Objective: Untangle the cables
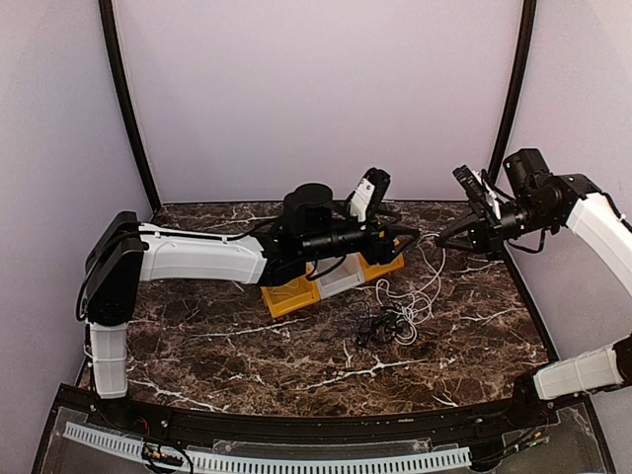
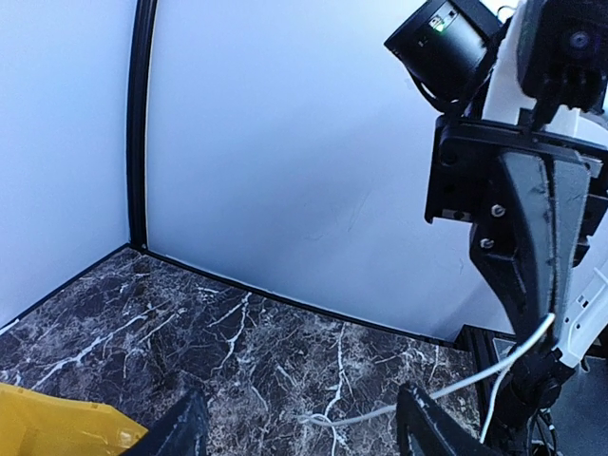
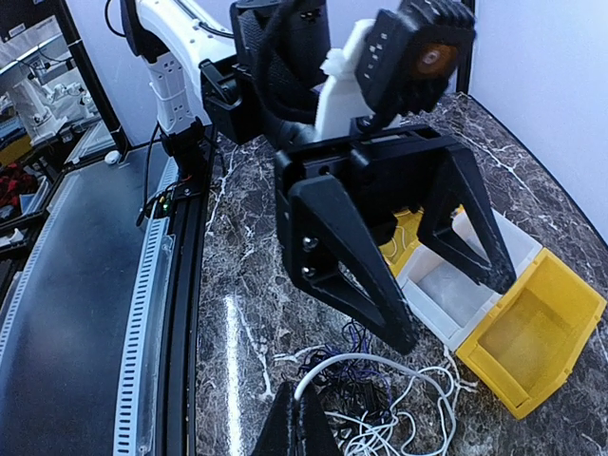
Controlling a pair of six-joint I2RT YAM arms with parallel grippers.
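Observation:
The white cable (image 1: pixel 427 284) runs from a tangled pile on the marble table up to my right gripper (image 1: pixel 441 240). That gripper is shut on it above the table. In the right wrist view the shut fingers (image 3: pixel 297 427) pinch the white cable (image 3: pixel 399 361) partway along. Thin black cables (image 1: pixel 370 326) lie knotted with white loops in the pile, and they also show in the right wrist view (image 3: pixel 380 391). My left gripper (image 1: pixel 408 243) is open and empty, facing the right gripper closely. In the left wrist view its fingers (image 2: pixel 180 432) stand wide apart, and the white cable (image 2: pixel 446 388) passes by the right finger.
Yellow bins (image 1: pixel 288 296) and a white bin (image 1: pixel 341 281) sit under the left arm, left of the pile; they also show in the right wrist view (image 3: pixel 532 342). Walls close the back and both sides. A black rail (image 1: pixel 296 430) runs along the near edge.

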